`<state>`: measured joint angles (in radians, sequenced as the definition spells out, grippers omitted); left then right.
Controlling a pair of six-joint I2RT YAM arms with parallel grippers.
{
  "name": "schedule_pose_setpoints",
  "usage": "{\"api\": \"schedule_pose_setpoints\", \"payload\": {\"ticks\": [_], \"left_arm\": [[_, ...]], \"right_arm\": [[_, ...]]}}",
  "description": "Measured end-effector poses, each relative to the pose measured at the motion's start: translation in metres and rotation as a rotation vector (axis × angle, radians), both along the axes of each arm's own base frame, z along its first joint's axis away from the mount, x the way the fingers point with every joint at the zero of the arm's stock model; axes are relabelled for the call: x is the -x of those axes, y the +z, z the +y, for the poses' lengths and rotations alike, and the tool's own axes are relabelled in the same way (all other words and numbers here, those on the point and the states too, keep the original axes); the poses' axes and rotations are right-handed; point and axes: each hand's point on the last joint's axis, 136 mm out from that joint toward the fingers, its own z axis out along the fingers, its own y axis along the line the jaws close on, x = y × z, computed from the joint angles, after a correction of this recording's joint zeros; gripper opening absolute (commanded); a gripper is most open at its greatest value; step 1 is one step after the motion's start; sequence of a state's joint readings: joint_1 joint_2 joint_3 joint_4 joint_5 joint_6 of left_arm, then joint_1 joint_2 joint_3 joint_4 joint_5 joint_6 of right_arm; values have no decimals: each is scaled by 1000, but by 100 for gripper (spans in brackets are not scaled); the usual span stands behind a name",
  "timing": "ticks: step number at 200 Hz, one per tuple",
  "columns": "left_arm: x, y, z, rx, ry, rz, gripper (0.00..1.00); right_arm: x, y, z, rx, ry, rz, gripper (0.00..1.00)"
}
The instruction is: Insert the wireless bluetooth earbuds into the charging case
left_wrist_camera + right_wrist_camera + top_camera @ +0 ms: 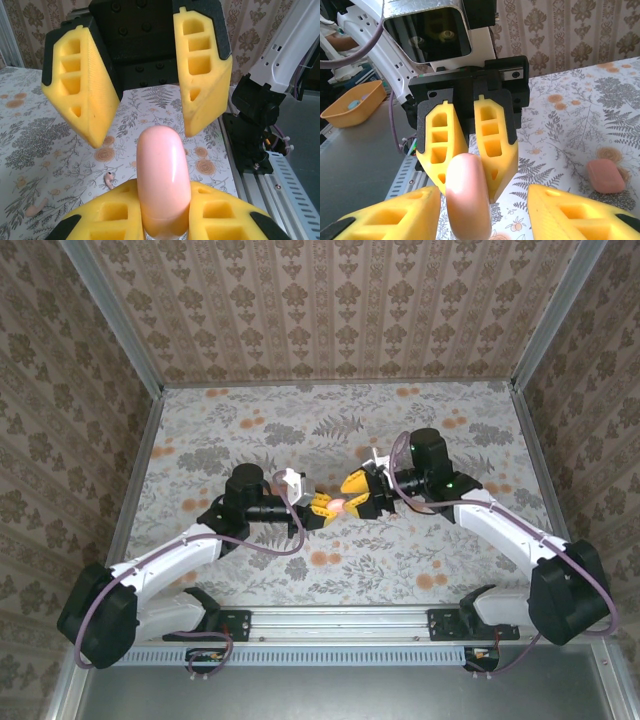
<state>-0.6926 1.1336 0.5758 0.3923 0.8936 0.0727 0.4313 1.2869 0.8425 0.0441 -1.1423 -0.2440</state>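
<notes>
I am clamping the left gripper tight on a pale pink disc. I am holding it on edge and up off the worktop, so that its free end is pointing at the other arm. I am bringing the right gripper nose to nose with it, its fingers spread wide either side of that free end and touching nothing. I judge this as a setup for taking or prying open the disc, which may be the charging case, though I cannot tell for certain. One earbud is lying on the worktop below the grippers. A small salmon bit, probably its mate, is lying a little apart from it. A salmon block is sitting well off to the side.
</notes>
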Motion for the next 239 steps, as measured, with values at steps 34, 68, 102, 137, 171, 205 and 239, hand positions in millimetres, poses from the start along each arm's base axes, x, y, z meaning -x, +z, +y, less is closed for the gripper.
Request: {"api": "schedule_pose_setpoints", "payload": {"ticks": [34, 68, 102, 137, 171, 205, 239], "left_arm": [[0, 0, 0, 0, 0, 0, 14], [0, 0, 0, 0, 0, 0, 15], [0, 1, 0, 3, 1, -3, 14], [0, 0, 1, -2, 0, 3, 18], [0, 2, 0, 4, 6, -3, 41], [-1, 4, 1, 20, 18, -22, 45], [-1, 0, 2, 26, 22, -23, 46]], "right_arm": [[3, 0, 4, 4, 26, -9, 41], [6, -3, 5, 10, 44, -2, 38], [7, -6, 5, 17, 53, -2, 29], [10, -6, 4, 15, 67, -8, 12], [10, -5, 4, 15, 73, -21, 6], [11, 2, 4, -1, 69, -42, 6], [12, 18, 3, -35, 61, -94, 6]]}}
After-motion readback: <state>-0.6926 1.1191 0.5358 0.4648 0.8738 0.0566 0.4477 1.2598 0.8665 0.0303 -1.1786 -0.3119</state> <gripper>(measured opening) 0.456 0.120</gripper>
